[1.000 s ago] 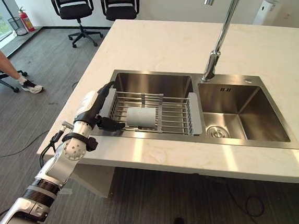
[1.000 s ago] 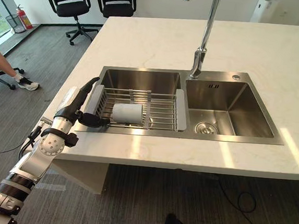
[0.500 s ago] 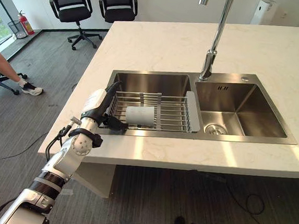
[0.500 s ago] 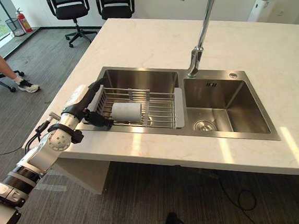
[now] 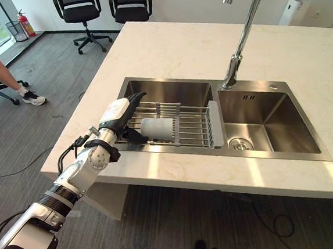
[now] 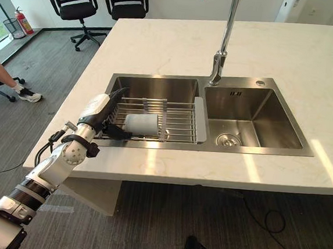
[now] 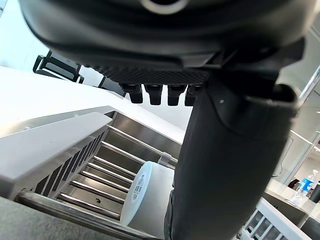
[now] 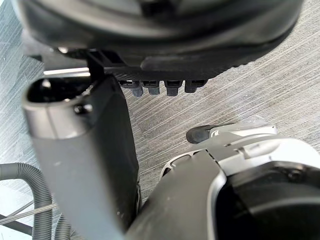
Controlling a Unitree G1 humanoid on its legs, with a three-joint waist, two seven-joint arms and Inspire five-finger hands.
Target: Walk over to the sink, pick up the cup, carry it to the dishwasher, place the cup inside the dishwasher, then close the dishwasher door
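Cup [image 5: 157, 129] on its side just beside left hand [image 5: 117, 115]

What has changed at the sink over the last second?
The left robot hand has moved in over the rack's end toward the cup, with its thumb now close beside the cup and its fingers straight. Nothing is grasped yet. The cup lies on its side in the rack as before.

The pale cup [image 5: 157, 129] lay on its side on the wire rack [image 5: 192, 127], over the left basin of the steel sink [image 5: 280, 155].
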